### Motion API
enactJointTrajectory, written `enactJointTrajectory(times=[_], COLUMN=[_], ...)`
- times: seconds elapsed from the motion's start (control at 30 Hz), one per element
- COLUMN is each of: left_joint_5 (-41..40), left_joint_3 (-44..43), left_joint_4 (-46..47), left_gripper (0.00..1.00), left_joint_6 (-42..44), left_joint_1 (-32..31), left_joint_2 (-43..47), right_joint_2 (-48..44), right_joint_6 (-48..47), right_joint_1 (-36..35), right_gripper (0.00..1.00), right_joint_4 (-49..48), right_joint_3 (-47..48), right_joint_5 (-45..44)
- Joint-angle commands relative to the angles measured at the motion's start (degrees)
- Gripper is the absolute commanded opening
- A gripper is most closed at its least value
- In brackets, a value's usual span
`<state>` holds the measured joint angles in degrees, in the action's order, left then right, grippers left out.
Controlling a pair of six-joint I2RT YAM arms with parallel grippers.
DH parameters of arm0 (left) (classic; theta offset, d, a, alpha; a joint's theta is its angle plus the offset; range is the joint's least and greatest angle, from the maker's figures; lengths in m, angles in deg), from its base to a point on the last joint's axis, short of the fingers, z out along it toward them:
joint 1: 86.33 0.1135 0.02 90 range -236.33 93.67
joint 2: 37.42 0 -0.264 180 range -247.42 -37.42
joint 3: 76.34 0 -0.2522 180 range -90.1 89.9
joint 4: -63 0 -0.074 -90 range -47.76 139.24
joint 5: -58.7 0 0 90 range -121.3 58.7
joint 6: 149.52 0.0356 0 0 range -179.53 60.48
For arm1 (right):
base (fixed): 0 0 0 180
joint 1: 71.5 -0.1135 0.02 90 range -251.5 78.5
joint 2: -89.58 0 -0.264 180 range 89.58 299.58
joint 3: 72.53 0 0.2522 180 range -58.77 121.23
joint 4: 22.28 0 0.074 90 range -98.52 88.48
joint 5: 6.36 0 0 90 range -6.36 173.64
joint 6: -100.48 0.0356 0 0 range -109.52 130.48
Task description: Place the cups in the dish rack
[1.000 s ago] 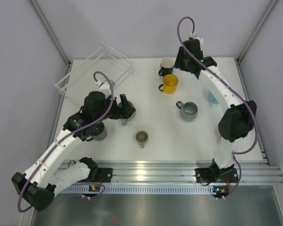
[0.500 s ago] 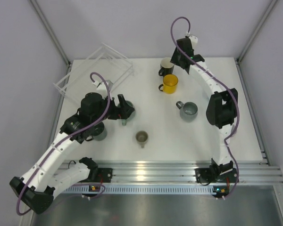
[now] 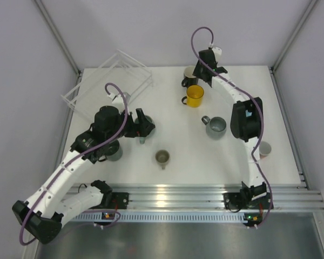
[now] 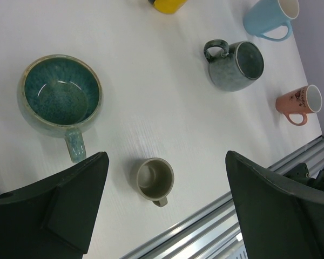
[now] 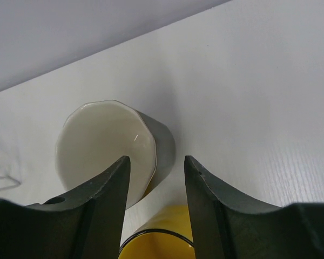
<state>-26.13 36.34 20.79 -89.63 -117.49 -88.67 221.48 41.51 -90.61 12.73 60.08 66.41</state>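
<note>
The clear dish rack [image 3: 110, 78] stands at the far left with no cups in it. My right gripper [image 3: 206, 69] is open over the black cup [image 3: 189, 76]. In the right wrist view the gripper [image 5: 154, 178] straddles the right wall of the black cup [image 5: 110, 151], with the yellow cup [image 5: 162, 243] just below. My left gripper [image 3: 142, 125] is open and empty above the table. The left wrist view shows this gripper [image 4: 164, 205] over the small olive cup [image 4: 155, 179], with the teal mug [image 4: 60, 97] to the left.
The yellow cup [image 3: 195, 95], grey-blue mug [image 3: 216, 125], olive cup [image 3: 162, 157] and salmon pink cup [image 3: 264, 149] stand on the table. A light blue cup [image 4: 270, 17] stands upright, hidden by the right arm in the top view. Another mug [image 3: 114, 152] sits under the left arm.
My right arm has folded and its gripper moved left onto the black cup. The pink cup is now uncovered and the light blue cup is hidden. The left arm has barely moved.
</note>
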Motion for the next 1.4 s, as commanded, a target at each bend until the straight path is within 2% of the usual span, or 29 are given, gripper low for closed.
enactJointTrajectory(times=[0.0, 0.4, 0.6, 0.97, 1.13, 1.23, 1.33, 1.37], left_joint_5=[0.6, 1.2, 1.8, 2.4, 1.7, 1.6, 1.4, 1.5], left_joint_3=[0.6, 0.9, 1.4, 1.5, 1.7, 1.5, 1.2, 0.8], left_joint_4=[2.8, 3.0, 3.8, 4.5, 4.5, 4.7, 5.2, 5.2], left_gripper=[0.95, 0.94, 0.91, 0.91, 0.91, 0.91, 0.91, 0.91], left_joint_6=[-0.4, 0.0, 0.4, 0.4, 0.9, 1.2, 1.3, 1.2], left_joint_1=[0.0, 0.0, 0.0, 0.0, 0.0, 0.0, 0.0, 0.0], left_joint_2=[0.5, 0.4, -0.1, -1.5, -1.4, -1.7, -2.0, -2.4], right_joint_2=[1.7, 5.0, 5.4, 7.2, 7.9, 8.0, 7.8, 7.2], right_joint_6=[-0.1, 0.1, 0.5, 0.4, -0.2, -0.4, -0.4, 0.3], right_joint_1=[0.7, 0.9, 1.9, 2.2, 2.2, 2.2, 2.5, 2.7], right_gripper=[0.45, 0.41, 0.28, 0.29, 0.26, 0.17, 0.02, 0.0], right_joint_4=[-3.0, -3.8, -5.1, -1.9, -2.1, -2.4, -3.8, -4.1], right_joint_3=[4.2, 4.3, 4.5, 5.9, 6.6, 6.5, 6.5, 6.5], right_joint_5=[-0.2, 1.4, 3.5, 4.8, 4.8, 4.7, 5.7, 6.2])
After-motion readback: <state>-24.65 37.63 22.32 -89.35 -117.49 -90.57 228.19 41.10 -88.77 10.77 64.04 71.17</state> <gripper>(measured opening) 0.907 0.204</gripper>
